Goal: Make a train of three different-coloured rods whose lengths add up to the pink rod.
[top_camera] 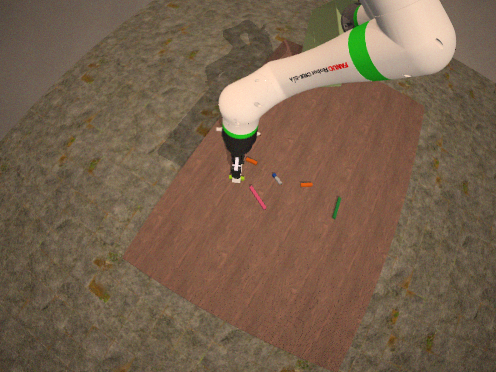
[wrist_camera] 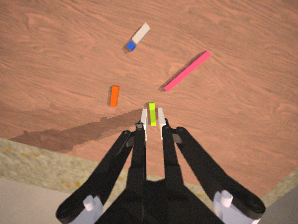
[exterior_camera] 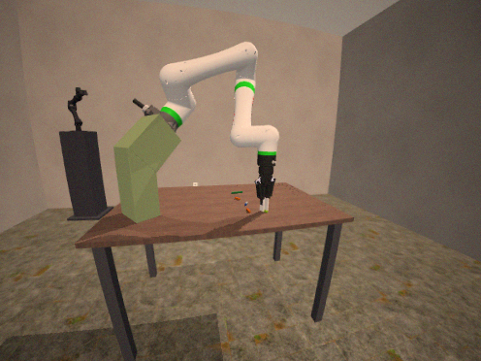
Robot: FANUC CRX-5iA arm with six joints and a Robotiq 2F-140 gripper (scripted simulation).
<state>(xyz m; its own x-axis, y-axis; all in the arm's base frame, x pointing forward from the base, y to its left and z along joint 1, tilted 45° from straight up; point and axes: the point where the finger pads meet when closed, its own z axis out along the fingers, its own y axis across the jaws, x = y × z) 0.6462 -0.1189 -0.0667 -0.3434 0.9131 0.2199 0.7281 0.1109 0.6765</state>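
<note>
The lime rod lies on the table between the slightly parted fingertips of the gripper, unclamped, while the blue rod and grey rod lie end to end apart from it. The white arm reads "FANUC Robot CRX-5iA", above a reddish-brown, wood-grained table. Around it spread a mottled, stone-like floor and plain beige wall; the arm's angular pedestal is matte green.

small dark arm atop dark pedestal | pale wall behind | mottled stone-like floor
</note>
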